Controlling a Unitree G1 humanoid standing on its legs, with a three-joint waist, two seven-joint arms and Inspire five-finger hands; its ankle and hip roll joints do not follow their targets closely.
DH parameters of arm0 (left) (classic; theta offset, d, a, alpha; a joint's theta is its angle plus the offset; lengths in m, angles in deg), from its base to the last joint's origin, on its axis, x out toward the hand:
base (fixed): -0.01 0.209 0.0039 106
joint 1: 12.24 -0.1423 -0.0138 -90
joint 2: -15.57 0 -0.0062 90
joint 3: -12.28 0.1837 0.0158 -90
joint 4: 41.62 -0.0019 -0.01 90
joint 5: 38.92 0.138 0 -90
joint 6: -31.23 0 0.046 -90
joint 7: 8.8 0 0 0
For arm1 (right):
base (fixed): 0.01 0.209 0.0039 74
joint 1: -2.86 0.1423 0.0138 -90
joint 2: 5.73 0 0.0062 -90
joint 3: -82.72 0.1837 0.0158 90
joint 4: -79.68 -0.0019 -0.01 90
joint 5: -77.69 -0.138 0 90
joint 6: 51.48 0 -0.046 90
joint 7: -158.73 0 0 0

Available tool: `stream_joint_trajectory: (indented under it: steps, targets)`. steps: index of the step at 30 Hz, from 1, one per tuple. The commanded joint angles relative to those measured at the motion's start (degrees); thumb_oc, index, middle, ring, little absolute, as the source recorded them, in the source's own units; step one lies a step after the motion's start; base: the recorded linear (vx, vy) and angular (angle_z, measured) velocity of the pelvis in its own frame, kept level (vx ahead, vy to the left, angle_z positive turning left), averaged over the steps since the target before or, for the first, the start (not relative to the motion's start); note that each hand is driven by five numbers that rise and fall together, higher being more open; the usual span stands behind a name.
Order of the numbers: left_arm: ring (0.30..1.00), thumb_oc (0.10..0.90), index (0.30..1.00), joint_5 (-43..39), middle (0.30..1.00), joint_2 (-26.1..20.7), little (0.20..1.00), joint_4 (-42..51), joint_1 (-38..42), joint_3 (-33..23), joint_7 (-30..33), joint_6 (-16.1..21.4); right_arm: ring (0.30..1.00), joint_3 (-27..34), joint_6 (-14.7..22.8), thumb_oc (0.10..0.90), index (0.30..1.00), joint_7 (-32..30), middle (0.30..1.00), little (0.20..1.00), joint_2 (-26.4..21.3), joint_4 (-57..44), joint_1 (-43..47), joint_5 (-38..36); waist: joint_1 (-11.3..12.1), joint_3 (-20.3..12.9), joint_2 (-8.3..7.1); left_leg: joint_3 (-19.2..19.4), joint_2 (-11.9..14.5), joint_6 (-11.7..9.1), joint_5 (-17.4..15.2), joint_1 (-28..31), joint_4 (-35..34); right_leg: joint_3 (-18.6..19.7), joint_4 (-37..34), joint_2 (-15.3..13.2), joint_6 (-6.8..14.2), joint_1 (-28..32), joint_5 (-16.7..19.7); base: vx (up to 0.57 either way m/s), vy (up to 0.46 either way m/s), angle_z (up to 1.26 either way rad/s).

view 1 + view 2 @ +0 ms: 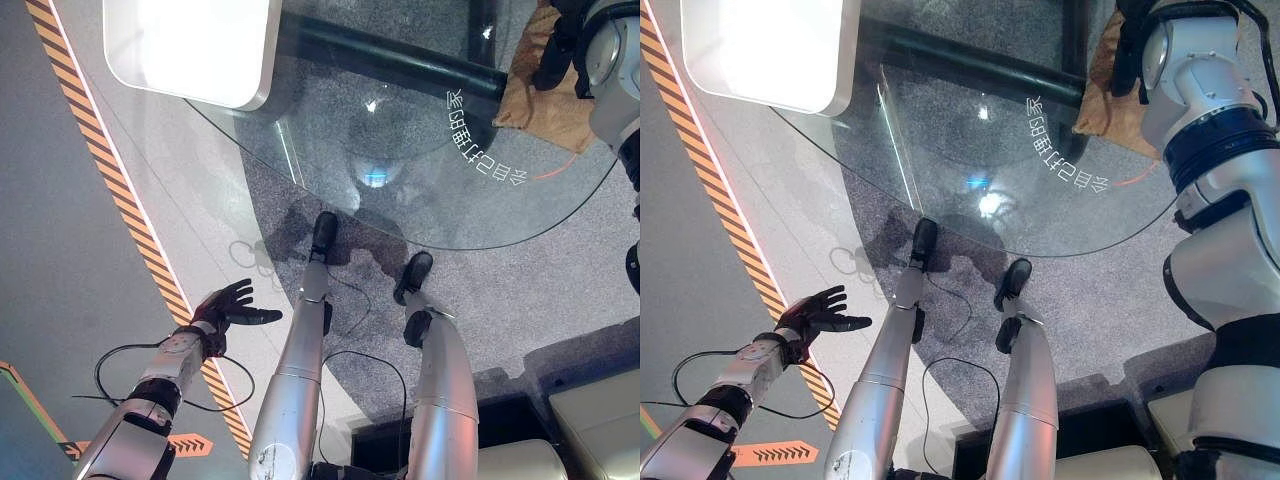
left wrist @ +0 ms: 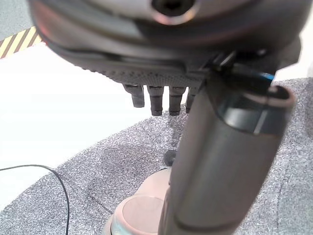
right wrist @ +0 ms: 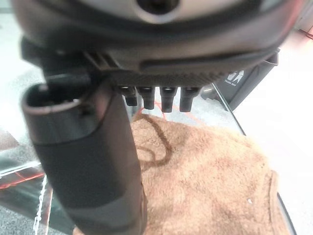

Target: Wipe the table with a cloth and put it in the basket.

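Note:
A brown cloth [image 1: 535, 95] lies on the far right of the round glass table [image 1: 300, 150]. My right hand [image 1: 560, 40] is over it, fingers [image 3: 156, 98] straight above the cloth [image 3: 210, 181] and thumb [image 3: 93, 161] stretched alongside; I cannot tell whether they touch it. The hand is open and grips nothing. Low at the left, away from the table, my left hand [image 1: 228, 305] hangs open over the floor, fingers [image 2: 156, 100] spread and empty. The same cloth [image 1: 1102, 95] shows beside my right arm in the right eye view.
A white rounded slab [image 1: 190, 45] sits at the table's far left. A dark bin [image 3: 247, 81] stands past the table's edge beyond the cloth. Striped orange floor tape [image 1: 130, 220] runs along the left. Beige blocks [image 1: 590, 420] stand at the lower right.

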Motion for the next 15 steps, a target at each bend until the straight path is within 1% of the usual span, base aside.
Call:
stream_joint_trajectory:
  steps: [1,6,15]
  targets:
    - [0.9,0.8,0.9,0.2,0.9,-3.2,0.9,-1.1,-5.5,-1.7,-0.4,-0.5,0.3,-5.8,-2.5,0.1,0.3,3.1,0.3,0.2,-4.2,2.5,-0.6,2.6,-0.8,-0.4,1.09,3.5,-4.2,4.7,-5.9,0.0,5.3,-3.7,-12.1,3.6,0.0,3.4,8.3,0.0,0.0,0.0]
    - [0.9,0.8,0.9,0.2,0.9,-3.5,0.9,-1.0,-5.9,-1.9,-0.8,-0.4,0.3,-5.5,-2.5,0.1,0.3,3.0,0.3,0.2,-4.4,2.0,-1.0,1.0,-0.8,-0.4,1.17,3.6,-4.3,4.8,-6.0,0.2,5.2,-3.7,-12.1,3.5,0.0,3.4,8.3,0.0,0.0,0.0]
    - [0.9,0.8,0.9,0.2,0.9,-3.5,0.9,-0.9,-6.0,-1.8,-1.3,-0.6,0.3,-5.1,-1.6,0.1,0.3,3.5,0.3,0.2,-4.5,2.2,-1.3,1.9,-1.0,-0.4,1.21,3.7,-4.3,4.8,-6.1,0.3,5.5,-3.5,-12.2,3.5,0.1,3.6,8.4,0.0,0.0,0.0]
